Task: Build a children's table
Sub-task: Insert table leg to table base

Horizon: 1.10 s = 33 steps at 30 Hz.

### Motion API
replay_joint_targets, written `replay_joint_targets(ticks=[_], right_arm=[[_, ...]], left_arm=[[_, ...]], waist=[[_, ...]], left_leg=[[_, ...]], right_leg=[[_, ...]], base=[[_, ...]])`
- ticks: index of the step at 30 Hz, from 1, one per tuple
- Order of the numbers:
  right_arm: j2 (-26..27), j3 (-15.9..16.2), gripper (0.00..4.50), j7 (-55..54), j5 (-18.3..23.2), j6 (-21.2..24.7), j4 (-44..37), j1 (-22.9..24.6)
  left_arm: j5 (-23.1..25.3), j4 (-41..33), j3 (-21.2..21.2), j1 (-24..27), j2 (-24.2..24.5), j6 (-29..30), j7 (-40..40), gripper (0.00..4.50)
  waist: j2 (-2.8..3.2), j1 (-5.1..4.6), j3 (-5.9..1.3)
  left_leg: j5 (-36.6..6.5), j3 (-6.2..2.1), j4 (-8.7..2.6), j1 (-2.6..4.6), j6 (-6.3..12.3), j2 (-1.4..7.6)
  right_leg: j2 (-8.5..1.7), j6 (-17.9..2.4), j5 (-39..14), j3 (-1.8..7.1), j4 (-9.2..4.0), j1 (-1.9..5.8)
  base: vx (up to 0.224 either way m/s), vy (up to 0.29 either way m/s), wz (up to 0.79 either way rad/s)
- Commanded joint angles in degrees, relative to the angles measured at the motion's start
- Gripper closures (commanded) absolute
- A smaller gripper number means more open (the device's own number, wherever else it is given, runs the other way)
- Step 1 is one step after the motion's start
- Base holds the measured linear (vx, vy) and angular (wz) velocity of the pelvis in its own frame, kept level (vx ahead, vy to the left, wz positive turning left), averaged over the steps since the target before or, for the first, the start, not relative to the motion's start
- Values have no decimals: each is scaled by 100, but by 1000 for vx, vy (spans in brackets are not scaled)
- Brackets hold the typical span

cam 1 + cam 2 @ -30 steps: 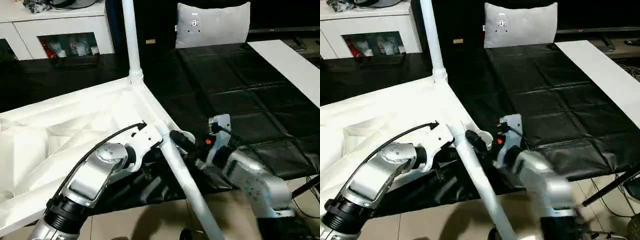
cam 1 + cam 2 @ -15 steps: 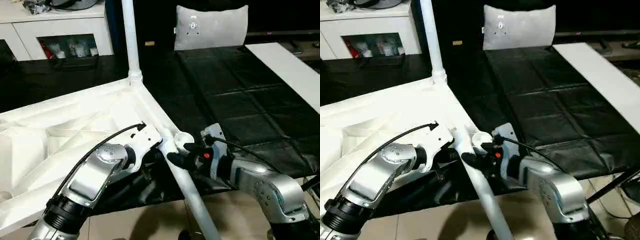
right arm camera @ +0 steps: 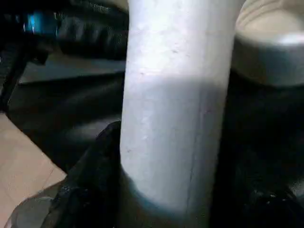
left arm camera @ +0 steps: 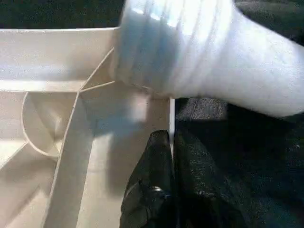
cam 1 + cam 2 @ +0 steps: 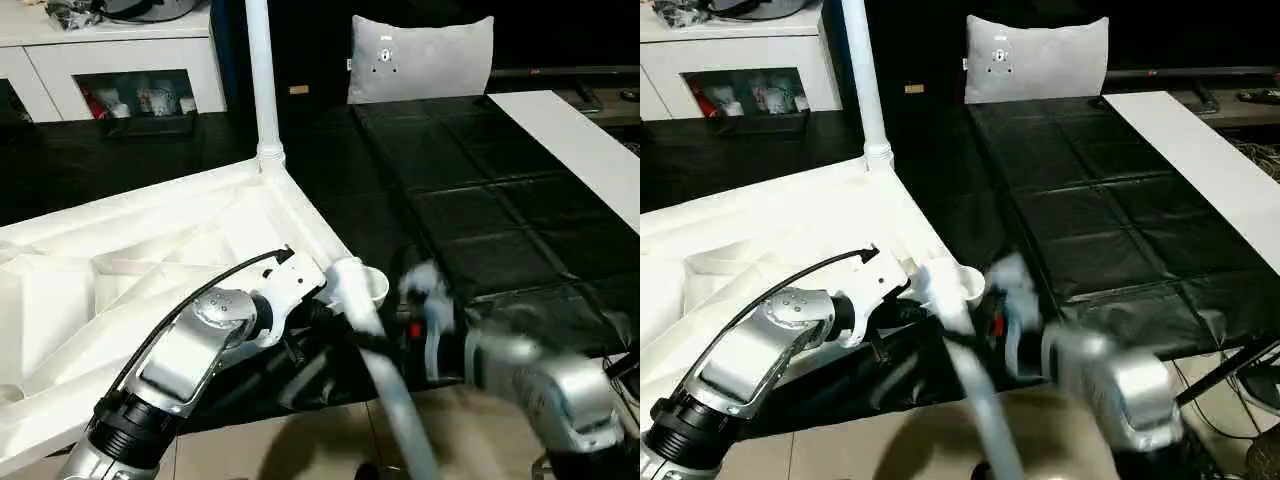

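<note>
The children's table top lies upside down on the black sheet, ribs up. One white leg stands upright in its far corner. A loose white leg slants from the near corner socket down over the work table's front edge. My right gripper is shut on this leg, with a black finger pressed to each side. My left gripper is shut on the table top's rim just beside that corner, close under the leg's ridged end.
The black-sheeted work table stretches to the right and back. A grey cushion leans at its far side, and a white board lies along its right. A white cabinet stands at the back left. Tiled floor shows below the front edge.
My right gripper has closed around the loose leg and is moving with it. The leg's upper end has shifted closer to the near corner socket. The left arm stays put.
</note>
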Motion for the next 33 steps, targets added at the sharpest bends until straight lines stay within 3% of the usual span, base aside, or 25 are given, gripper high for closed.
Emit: replay_joint_targets(ticks=[1,6,11,12,14,16,17,18,20,21,22,23,24,25,27,31,33], right_arm=[[-77,-33,200,1,32,78,-34,-51],[-46,-139,257,-23,55,80,23,-62],[100,-458,265,16,272,11,49,-159],[281,-865,267,29,601,21,52,-300],[327,-968,267,29,687,31,55,-336],[497,-1351,267,15,1010,91,85,-486],[497,-1351,267,15,1010,91,85,-486],[606,-1611,267,9,1275,97,112,-620],[1001,-2390,268,-225,1899,-431,351,-1130],[1013,-2413,268,-233,1913,-452,359,-1147],[1078,-2505,268,-270,1935,-665,399,-1235],[1082,-2508,268,-273,1932,-681,401,-1240],[1226,-2618,268,-380,1888,-1061,448,-1377],[1320,-2674,268,-465,1824,-1305,486,-1468],[1593,-2899,268,-731,1825,-1600,637,-1728],[1810,-2973,268,-873,1739,-1979,834,-1988],[1968,-3031,268,-1011,1730,-2314,994,-2168]], left_arm=[[107,164,-6,-7,89,-7,182,450],[150,208,-41,-66,127,-97,167,450],[247,350,11,-181,176,-298,255,450],[117,361,129,-253,211,-418,130,407],[86,360,157,-269,219,-445,100,396],[-49,358,261,-329,248,-527,-33,376],[-49,358,261,-329,248,-527,-33,361],[-119,375,346,-362,283,-632,-104,352],[-479,439,835,-470,324,-878,-237,348],[-491,442,850,-474,325,-886,-241,330],[-602,441,993,-500,301,-916,-246,316],[-612,440,1004,-503,297,-915,-246,308],[-911,400,1298,-569,161,-847,-239,306],[-1149,331,1474,-603,40,-744,-256,305],[-1708,114,1782,-652,-290,-482,-305,285],[-2068,-96,1691,-596,-509,-374,-470,244],[-2096,-171,1455,-523,-556,-348,-602,222]], waist=[[7,38,-343],[9,37,-348],[11,37,-357],[21,44,-364],[19,38,-385],[34,47,-387],[34,47,-387],[28,57,-402],[17,61,-428],[24,58,-458],[41,84,-430],[41,84,-430],[43,111,-408],[33,136,-427],[47,173,-434],[30,208,-438],[17,206,-417]], left_leg=[[-654,78,-377,-148,302,62],[-674,70,-374,-155,288,66],[-667,72,-370,-158,314,58],[-654,68,-368,-154,309,57],[-586,54,-377,-170,316,70],[-471,67,-372,-143,325,82],[-471,67,-372,-143,325,82],[-311,62,-376,-156,342,106],[-155,61,-371,-176,377,102],[-51,58,-363,-199,361,101],[-8,83,-357,-136,358,112],[-8,83,-357,-136,358,112],[-89,108,-364,-110,317,107],[-35,117,-369,-131,278,110],[73,102,-374,-123,242,144],[41,103,-387,-137,262,144],[-78,126,-400,-135,266,116]], right_leg=[[-299,87,-2845,217,-495,441],[-299,148,-2866,205,-505,439],[-296,138,-2834,197,-507,438],[-300,142,-2821,191,-505,443],[-309,87,-2682,196,-463,462],[-315,-29,-2511,220,-443,443],[-315,-29,-2511,220,-443,443],[-320,-152,-2257,242,-397,450],[-349,-292,-2048,260,-351,458],[-349,-352,-1969,250,-299,475],[-321,-375,-1944,262,-317,410],[-321,-375,-1944,262,-317,410],[-323,-358,-2110,262,-333,408],[-351,-378,-2107,271,-307,433],[-354,-473,-1944,285,-266,415],[-351,-547,-1827,305,-238,431],[-355,-442,-2091,306,-285,423]], base=[[0,0,0],[0,0,0],[0,0,0],[0,0,0],[0,0,0],[0,0,0],[0,0,0],[0,0,0],[0,0,0],[0,0,0],[0,0,0],[0,0,0],[0,0,0],[0,0,0],[0,0,0],[0,0,0],[0,0,0]])
